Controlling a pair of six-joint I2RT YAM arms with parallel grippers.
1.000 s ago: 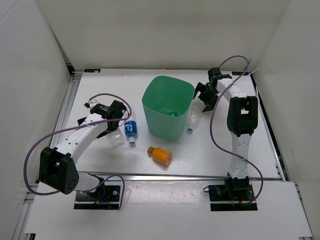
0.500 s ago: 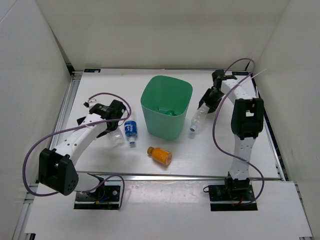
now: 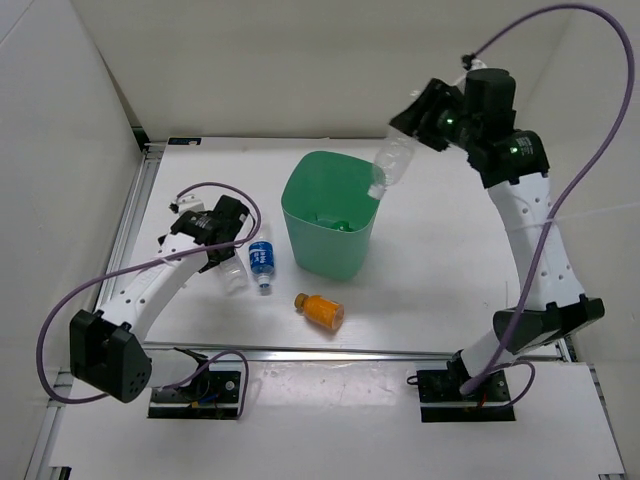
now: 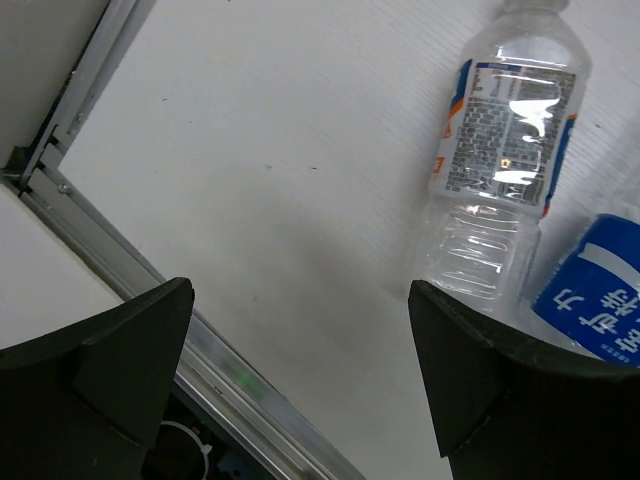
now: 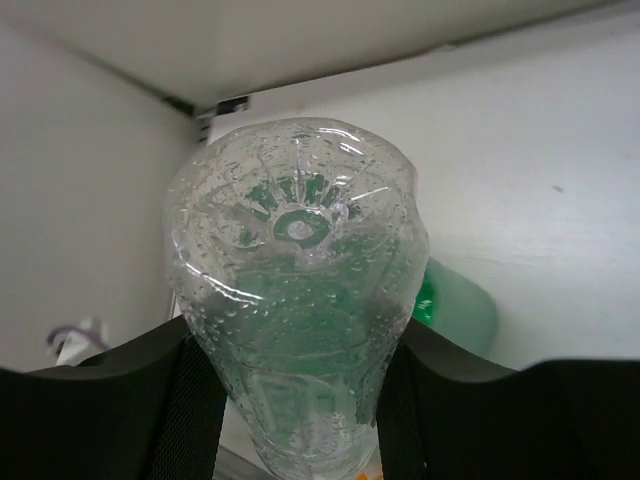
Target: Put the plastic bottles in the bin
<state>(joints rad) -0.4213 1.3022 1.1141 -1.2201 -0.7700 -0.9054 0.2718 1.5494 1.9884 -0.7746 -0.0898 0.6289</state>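
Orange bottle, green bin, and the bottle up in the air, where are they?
orange bottle (image 3: 320, 310): top view, middle of its body.
mint-green bin (image 3: 326, 252): top view, near outer wall.
clear bottle (image 3: 393, 160): top view, middle of its raised body.

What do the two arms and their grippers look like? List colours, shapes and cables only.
Both arms, left and right, have white rounded links with black joint housings. A purple cable loops loosely along each. The left gripper and right gripper are black, each with two broad wedge-shaped fingers. No markings are visible.
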